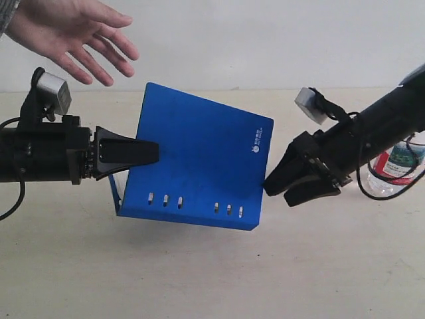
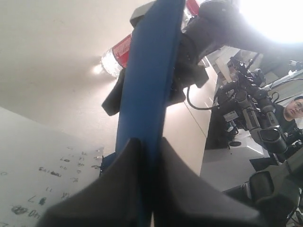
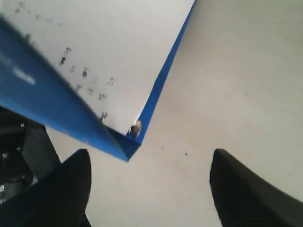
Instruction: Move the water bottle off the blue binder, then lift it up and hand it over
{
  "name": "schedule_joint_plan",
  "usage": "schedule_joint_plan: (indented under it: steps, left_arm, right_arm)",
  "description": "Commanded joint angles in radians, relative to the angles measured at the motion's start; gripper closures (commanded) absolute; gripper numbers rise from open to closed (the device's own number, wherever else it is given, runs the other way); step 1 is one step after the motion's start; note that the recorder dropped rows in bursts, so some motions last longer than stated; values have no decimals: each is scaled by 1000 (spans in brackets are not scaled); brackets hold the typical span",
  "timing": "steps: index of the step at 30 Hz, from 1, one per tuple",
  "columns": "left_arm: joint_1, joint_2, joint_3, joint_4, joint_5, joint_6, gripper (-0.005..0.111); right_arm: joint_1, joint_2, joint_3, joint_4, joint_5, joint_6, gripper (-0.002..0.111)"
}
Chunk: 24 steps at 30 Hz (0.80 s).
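- A pale beige bench (image 1: 199, 279) fills the exterior view, with a white wall behind it.
- The blue binder (image 1: 199, 166) is a flat, bright-blue rectangle. It is held up off the bench and tilted, roughly midway between the two arms. The right wrist view shows a white inner page with small dark marks.
- The left claw (image 1: 149, 151) is black and comes in from the left. It is pinching the binder's left edge, and the left wrist view shows the blue edge squeezed between both fingers.
- The right claw (image 1: 277, 193) is spread and holds nothing. It sits just beside the binder's right edge.
- A person's open hand (image 1: 60, 30), palm toward the camera with the fingers apart, hovers at the upper left above the left arm.
- The water bottle (image 1: 398, 166) is clear plastic with a red, white and green label. It rests on the bench at the far right, off the binder, partly hidden behind the right arm.
- A row of small pale holes (image 1: 166, 199) runs along the binder's lower edge.
- A small white logo (image 1: 259, 139) marks the binder's upper right corner.
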Motion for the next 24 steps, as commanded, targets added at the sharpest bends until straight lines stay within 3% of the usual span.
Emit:
schedule_joint_plan:
  steps: [1, 6, 10, 14, 18, 21, 24]
  left_arm:
    - [-3, -9, -4, -19, 23, -13, 102]
    - [-3, -9, -4, -19, 23, -13, 102]
    - [-3, -9, -4, -19, 23, -24, 102]
    - [-5, -9, -4, -19, 23, -53, 102]
    - [-29, -9, -4, -19, 23, -126, 102]
    - [-94, -9, -5, -19, 23, -156, 102]
    - [-132, -9, -20, -19, 23, -156, 102]
  right_arm:
    - [17, -103, 86, -87, 7, -10, 45]
    - [167, -279, 170, -191, -2, -30, 49]
    - [428, -448, 211, -509, -176, 134, 50]
    - [707, -514, 261, -943, -366, 446, 50]
    - [941, -512, 370, -1460, -589, 940, 50]
    - [995, -512, 400, -1600, -622, 1134, 50]
    - [1001, -512, 402, -1624, -633, 1164, 49]
